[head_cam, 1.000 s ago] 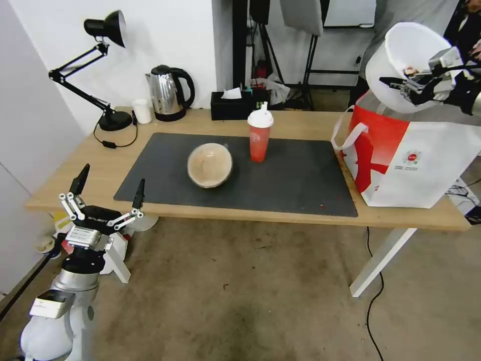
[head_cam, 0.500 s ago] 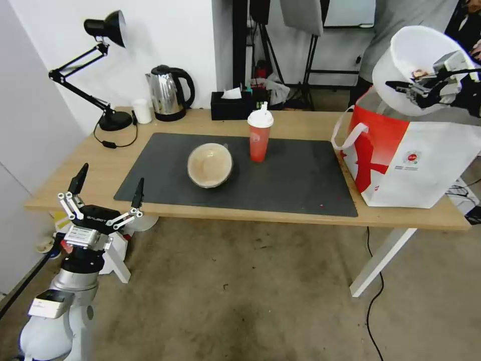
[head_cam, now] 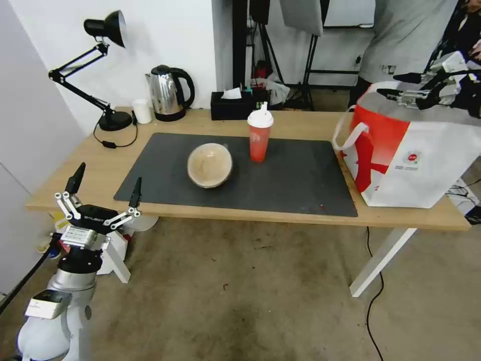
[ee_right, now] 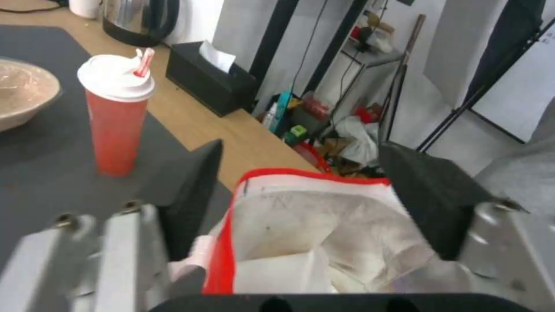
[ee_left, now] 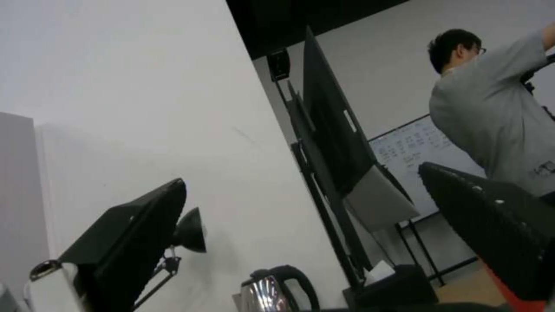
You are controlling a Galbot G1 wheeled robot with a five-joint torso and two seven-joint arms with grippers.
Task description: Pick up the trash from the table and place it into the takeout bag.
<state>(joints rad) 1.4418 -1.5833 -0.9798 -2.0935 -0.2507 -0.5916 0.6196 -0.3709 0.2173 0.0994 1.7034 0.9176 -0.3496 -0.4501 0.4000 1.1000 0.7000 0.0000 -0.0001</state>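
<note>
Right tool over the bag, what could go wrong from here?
The right tool hangs open just above the bag; moving sideways could snag its rim or the handle.
Reaching back, the arm may clip the tall cup standing between bag and bowl.

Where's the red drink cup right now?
Head view: the red drink cup stands upright on the dark mat, mid-table, just right of the beige bowl.
</note>
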